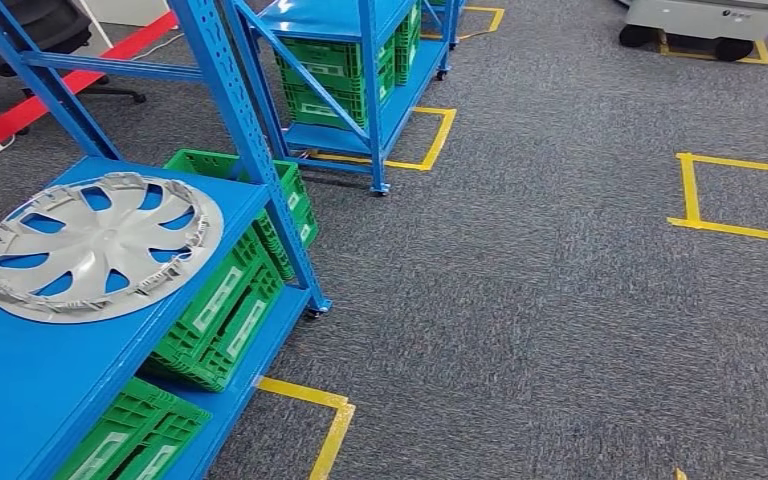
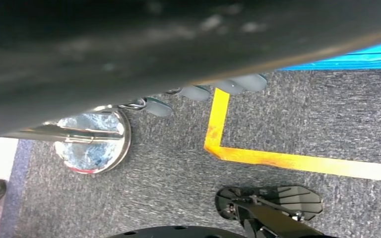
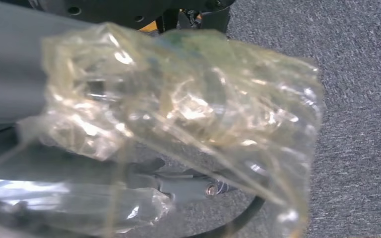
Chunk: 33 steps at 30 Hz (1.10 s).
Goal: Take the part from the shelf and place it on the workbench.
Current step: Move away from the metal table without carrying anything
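A crinkled clear plastic wrap over the right hand (image 3: 178,184), off the grey carpet (image 3: 357,99); fingers mostly hidden behind the film. Cannot tell whether the left hand (image 2: 193,92) is released or clenched: just pale fingertips (image 2: 238,85) poking out under a dark blurred mass, hanging above the carpet near a corner of yellow floor tape (image 2: 218,144) and a shiny round metal disc (image 2: 92,141). Seen from the head: a silver hubcap (image 1: 100,245) lying flat on the top of the blue shelf (image 1: 50,390), green crates (image 1: 225,300) stacked on the levels beneath, a second blue rack (image 1: 370,90) with more green crates farther back, yellow tape squares marked on the floor
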Motion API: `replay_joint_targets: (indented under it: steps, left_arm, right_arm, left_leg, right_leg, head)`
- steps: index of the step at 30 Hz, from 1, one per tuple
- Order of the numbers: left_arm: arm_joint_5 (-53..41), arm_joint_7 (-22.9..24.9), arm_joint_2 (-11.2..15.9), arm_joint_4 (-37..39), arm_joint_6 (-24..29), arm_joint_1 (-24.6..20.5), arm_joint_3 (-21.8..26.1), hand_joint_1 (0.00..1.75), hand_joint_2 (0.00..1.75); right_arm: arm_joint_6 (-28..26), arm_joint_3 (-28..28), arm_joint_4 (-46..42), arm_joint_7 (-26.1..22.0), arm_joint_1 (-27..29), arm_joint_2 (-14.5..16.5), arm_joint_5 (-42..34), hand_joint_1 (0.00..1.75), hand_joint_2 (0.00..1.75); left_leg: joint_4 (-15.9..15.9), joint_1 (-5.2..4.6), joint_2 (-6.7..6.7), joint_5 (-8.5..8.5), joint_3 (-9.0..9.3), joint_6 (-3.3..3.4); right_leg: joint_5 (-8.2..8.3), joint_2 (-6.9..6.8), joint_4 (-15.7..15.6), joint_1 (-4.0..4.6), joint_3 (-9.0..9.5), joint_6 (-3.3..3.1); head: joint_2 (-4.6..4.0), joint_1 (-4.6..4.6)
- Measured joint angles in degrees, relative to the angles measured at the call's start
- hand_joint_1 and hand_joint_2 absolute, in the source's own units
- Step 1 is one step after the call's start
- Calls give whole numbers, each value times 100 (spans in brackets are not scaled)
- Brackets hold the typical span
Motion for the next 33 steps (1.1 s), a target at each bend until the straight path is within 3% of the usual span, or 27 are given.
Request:
replay_joint_targets:
  steps: [33]
  left_arm:
    - [-50,0,1,-9,-9,-1,24,0,0]
  right_arm:
    - [2,0,4,9,-1,0,-37,0,0]
  left_leg:
    - [1,-1,0,0,0,1]
  right_leg:
    - [0,0,0,-2,0,0]
  head:
    - [0,0]
